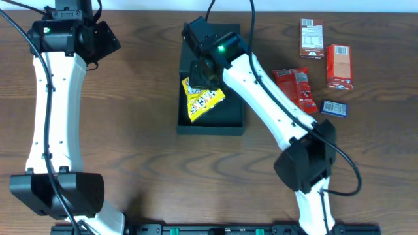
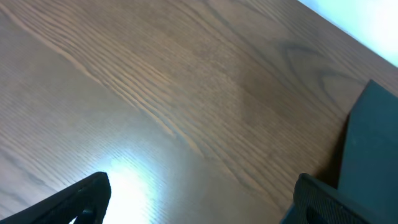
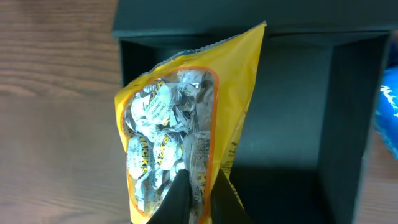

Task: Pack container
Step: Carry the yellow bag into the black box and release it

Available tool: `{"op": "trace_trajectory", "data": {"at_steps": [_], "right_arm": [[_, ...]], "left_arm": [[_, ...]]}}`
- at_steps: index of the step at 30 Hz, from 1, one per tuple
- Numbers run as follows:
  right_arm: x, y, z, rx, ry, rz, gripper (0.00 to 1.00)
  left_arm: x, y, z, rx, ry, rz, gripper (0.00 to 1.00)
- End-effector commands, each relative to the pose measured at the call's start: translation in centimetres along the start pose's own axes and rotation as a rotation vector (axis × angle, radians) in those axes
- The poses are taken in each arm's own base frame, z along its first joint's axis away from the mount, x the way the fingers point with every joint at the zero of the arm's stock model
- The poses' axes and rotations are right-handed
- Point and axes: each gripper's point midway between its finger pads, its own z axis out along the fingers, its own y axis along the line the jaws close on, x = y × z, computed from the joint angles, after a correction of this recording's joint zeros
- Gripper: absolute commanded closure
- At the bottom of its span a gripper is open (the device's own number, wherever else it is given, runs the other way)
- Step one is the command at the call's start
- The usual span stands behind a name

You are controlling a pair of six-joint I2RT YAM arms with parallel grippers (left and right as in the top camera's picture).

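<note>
Right gripper (image 3: pixel 198 182) seemingly pinching crinkly packet (image 3: pixel 165 118)

At 6 o'clock the gripper (image 3: pixel 198 190) pinches the lower edge of a yellow bag (image 3: pixel 180 118) of wrapped sweets, which stretches toward 12 over the left half of the box (image 3: pixel 292 93), with a blue packet (image 3: pixel 388 118) at 3 o'clock.

container (image 1: pixel 230 116) — yellow bag (image 1: pixel 201 101) left, free right
</note>
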Motion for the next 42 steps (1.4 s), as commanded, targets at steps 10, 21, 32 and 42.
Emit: {"op": "trace_trajectory", "data": {"at_steps": [10, 21, 32, 42], "right_arm": [[0.4, -0.6, 0.7, -0.207, -0.064, -0.002, 0.98], [0.5, -0.2, 3.4, -0.240, -0.086, 0.192, 0.98], [1.5, 1.1, 5.1, -0.275, -0.103, 0.276, 0.98], [2.5, 2.4, 4.8, -0.336, -0.060, 0.211, 0.01]], "left_arm": [[-0.3, 0.7, 0.0, 0.029, 0.015, -0.008, 0.05], [-0.4, 0.6, 0.0, 0.031, 0.010, -0.009, 0.05], [-0.4, 0.6, 0.0, 0.031, 0.011, -0.009, 0.05], [-0.3, 0.5, 0.0, 0.038, 0.014, -0.009, 0.05]]}}
